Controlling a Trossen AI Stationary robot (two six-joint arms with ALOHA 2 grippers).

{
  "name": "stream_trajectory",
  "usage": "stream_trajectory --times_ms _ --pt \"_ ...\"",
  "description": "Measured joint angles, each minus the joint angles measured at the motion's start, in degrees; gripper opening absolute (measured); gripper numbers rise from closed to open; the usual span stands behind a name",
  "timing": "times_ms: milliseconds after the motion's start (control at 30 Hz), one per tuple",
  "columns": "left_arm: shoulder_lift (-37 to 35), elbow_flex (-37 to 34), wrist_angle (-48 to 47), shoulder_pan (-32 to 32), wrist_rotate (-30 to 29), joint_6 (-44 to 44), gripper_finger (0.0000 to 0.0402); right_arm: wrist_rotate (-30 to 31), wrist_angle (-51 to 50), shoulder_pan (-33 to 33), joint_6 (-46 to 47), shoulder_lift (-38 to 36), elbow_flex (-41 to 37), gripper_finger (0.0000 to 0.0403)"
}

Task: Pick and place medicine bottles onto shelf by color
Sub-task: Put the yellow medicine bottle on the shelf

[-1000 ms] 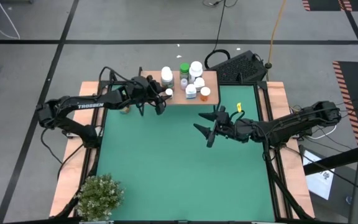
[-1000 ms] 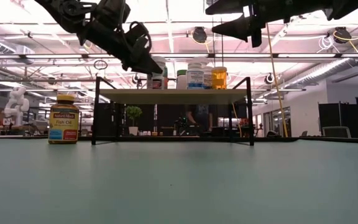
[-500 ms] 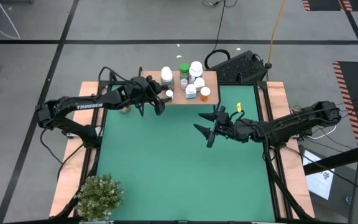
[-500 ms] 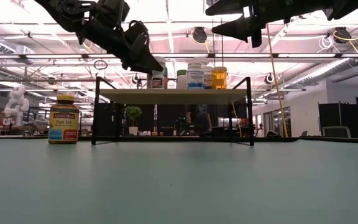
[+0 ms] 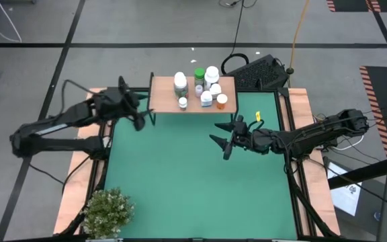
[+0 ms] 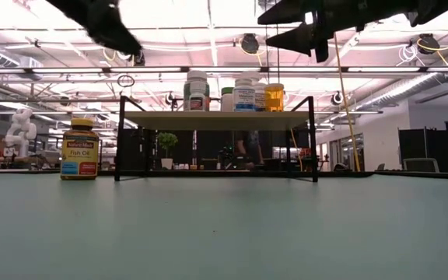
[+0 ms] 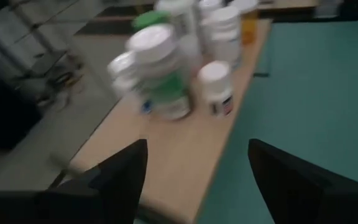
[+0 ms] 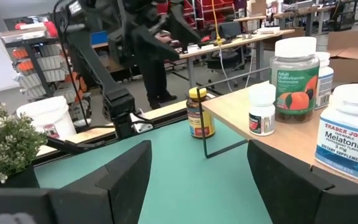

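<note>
The shelf (image 5: 161,101) stands at the table's far edge and carries several medicine bottles. Among them are a small white one (image 5: 183,102) at its near left, a green-capped one (image 5: 199,72) and an orange one (image 5: 222,101). The amber yellow-capped bottle (image 6: 80,148) stands on the mat left of the shelf and also shows in the right wrist view (image 8: 200,112). My left gripper (image 5: 138,115) is open and empty, high above the mat left of the shelf; its wrist view (image 7: 197,180) looks along the shelf. My right gripper (image 5: 224,138) is open and empty, above the mat near the shelf's right part.
A leafy potted plant (image 5: 107,211) stands at the table's near left corner. A wooden frame (image 5: 304,161) borders the green mat (image 5: 193,188). A dark keyboard-like object (image 5: 259,72) lies behind the shelf's right end.
My left gripper has drawn back from the shelf's left near part toward the table's left edge, rising a little. The small white bottle stays standing on the shelf. My right arm has kept still.
</note>
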Motion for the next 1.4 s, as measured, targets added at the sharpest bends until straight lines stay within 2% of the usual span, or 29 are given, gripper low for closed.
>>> stream_trajectory --times_ms 133,267,367,600,833,967,1133,1400 --pt "-4.36 0.00 -6.95 0.23 -5.37 -3.87 0.0274 0.00 0.67 0.00 1.08 0.00 0.00 0.0258" --pt "-5.01 0.00 -11.73 1.38 -11.84 -7.62 0.0283 -0.04 2.60 0.27 1.02 0.00 0.00 0.0258" --pt "-4.37 0.00 -14.17 3.16 -13.63 -10.60 0.0292 -0.07 3.23 0.84 0.98 0.00 0.00 0.0258" --pt "0.06 -0.20 -18.83 9.41 -13.72 -15.32 0.0316 -0.11 3.37 0.90 0.88 0.00 -0.02 0.0258" --pt "7.24 -0.48 -19.23 19.47 -13.68 -16.75 0.0330 -0.20 3.37 0.90 0.48 0.00 -0.02 0.0258" --pt "10.98 -0.50 -19.80 24.50 -11.05 -15.83 0.0323 -0.22 3.37 0.90 0.48 0.00 -0.04 0.0258" --pt "13.31 -0.50 -20.23 27.94 -4.55 -14.09 0.0307 -0.62 2.92 0.90 0.44 0.00 -0.05 0.0258" --pt "13.83 -0.50 -21.23 30.34 -2.71 -13.03 0.0291 -1.86 2.89 0.90 0.48 0.00 -0.07 0.0258"
